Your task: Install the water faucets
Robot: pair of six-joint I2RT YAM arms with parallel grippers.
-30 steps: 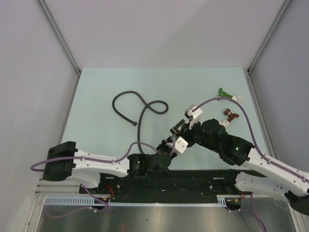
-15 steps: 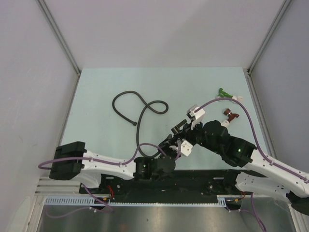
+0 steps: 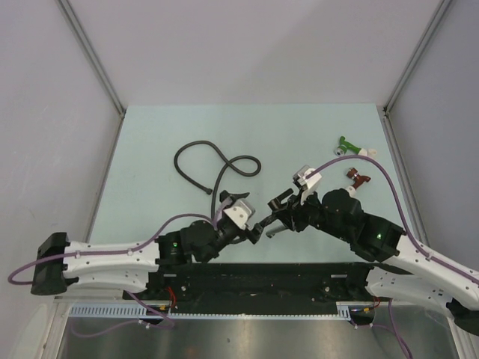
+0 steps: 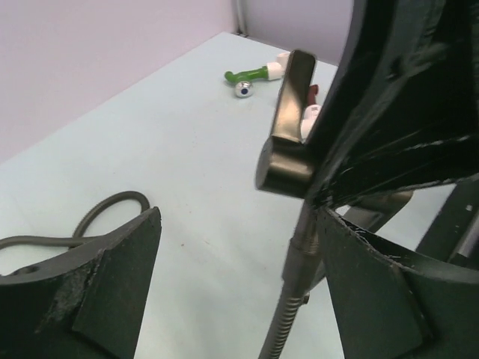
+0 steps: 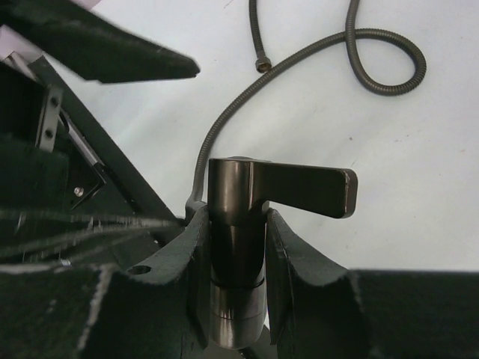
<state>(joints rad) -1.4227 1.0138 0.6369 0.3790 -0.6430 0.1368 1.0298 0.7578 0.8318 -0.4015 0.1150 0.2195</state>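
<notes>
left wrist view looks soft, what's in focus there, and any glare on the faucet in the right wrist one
Left wrist view: the left tool's fingers up close are dark and blurred, the faucet has a soft sheen, the green fitting behind is clearer. Right wrist view: faucet sharp, pale streaks down its barrel but no harsh glare; the table is washed near white.

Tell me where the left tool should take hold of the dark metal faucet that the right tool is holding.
Probably the hose end of the dark metal faucet. The right tool is shut around the round body, leaving that end clear. The open left tool should come from the hose side.
</notes>
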